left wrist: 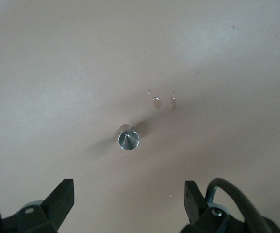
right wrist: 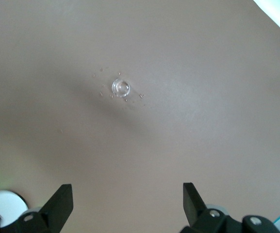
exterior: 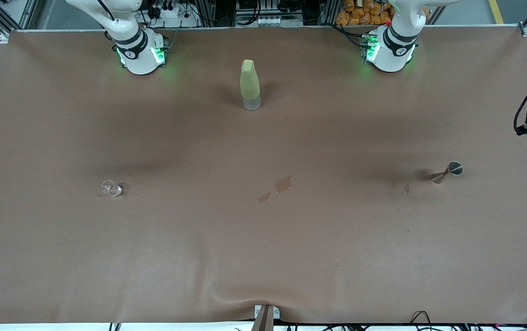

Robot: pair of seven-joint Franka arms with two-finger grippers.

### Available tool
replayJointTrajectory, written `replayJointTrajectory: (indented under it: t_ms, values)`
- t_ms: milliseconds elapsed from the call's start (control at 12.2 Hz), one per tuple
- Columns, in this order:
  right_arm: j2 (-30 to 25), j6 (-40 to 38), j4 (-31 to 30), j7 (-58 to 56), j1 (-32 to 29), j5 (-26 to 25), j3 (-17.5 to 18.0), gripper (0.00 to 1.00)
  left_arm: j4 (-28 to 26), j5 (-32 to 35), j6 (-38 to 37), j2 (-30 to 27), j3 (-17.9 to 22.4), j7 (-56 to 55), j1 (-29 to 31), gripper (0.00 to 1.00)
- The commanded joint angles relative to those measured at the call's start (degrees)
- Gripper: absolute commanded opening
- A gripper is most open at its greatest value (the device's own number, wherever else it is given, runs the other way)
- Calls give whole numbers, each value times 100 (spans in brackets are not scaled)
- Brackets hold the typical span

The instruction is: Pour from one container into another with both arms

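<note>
We hold both arms high over the brown paper-covered worktop (exterior: 263,239). Our left hand (left wrist: 129,194) hangs wide open and empty above the shiny steel hourglass jigger (left wrist: 128,139); our right hand (right wrist: 127,196), equally spread and empty, hangs above the small clear glass cup (right wrist: 121,88). Both vessels stand upright, well apart, with bare paper around them.

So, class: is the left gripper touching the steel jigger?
Apart. The left wrist view shows the left gripper open, high over the steel jigger, with bare table visible between its fingertips and the jigger.
</note>
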Motion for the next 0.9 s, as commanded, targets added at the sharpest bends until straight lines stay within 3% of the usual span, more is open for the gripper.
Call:
replayJointTrajectory:
  t_ms: [0,328,655,819]
  values:
    - [5,190,-101,-1697,-152,-66,-27,100,134,-612,30,440,2,788,335,100]
    - [5,621,-347,-4205,-258,-57,-71,100,143,-1596,30,941,2,2772,941,100]
    - [31,691,-461,-4464,-302,57,-141,100,134,-2345,30,1582,2,4499,1417,100]
    - [49,849,-741,-4752,-302,529,-290,100,134,-2670,21,1916,-16,5375,1654,100]
